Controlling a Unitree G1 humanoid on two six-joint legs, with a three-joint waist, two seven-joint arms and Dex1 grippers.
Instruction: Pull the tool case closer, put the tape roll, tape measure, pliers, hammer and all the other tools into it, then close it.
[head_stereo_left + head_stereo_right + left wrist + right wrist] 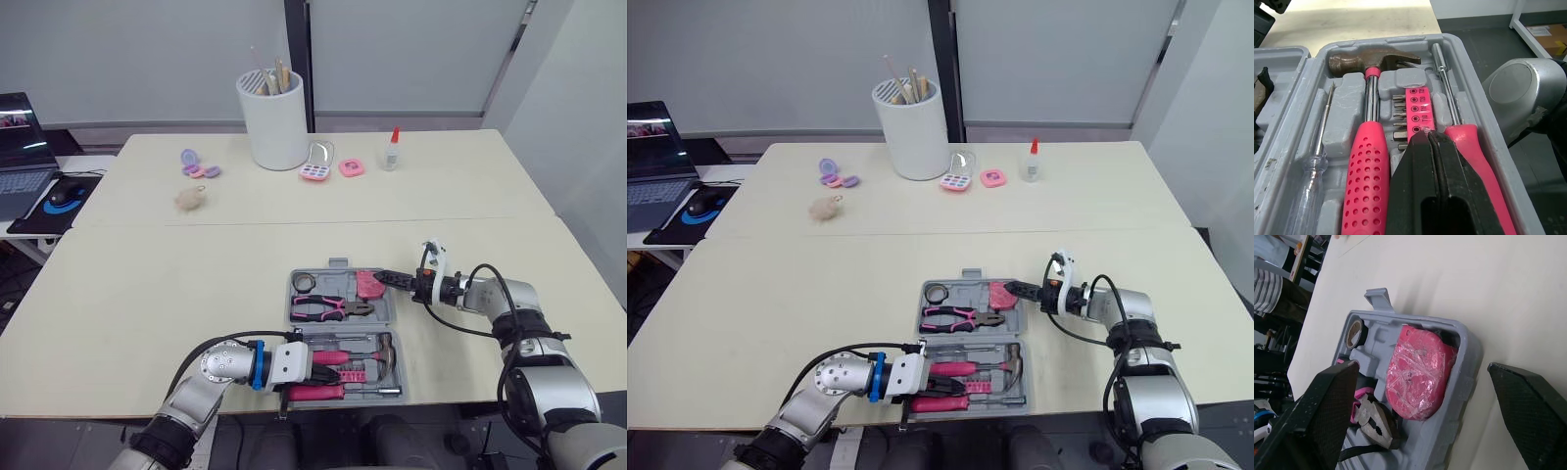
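Observation:
The grey tool case (338, 264) lies open near the table's front edge. Its far half holds a tape roll (303, 282), pink-handled pliers (328, 307) and a pink tape measure (1415, 369). The near half holds the hammer (1369, 147), a pink-handled screwdriver (1469, 142), a clear-handled screwdriver (1312, 171) and a bit holder (1416, 110). My left gripper (1429, 134) is shut with nothing in it, low over the pink handles in the near half. My right gripper (1422, 366) stands wide open at the case's right rim, its fingers on either side of the tape measure corner.
At the back of the table stand a white pot of sticks (273, 119), a glue bottle (392, 149), pink trinkets (316, 164), purple pieces (199, 166) and a beige fluffy ball (191, 198). A laptop (22, 147) and mouse (64, 196) sit on a side desk at the left.

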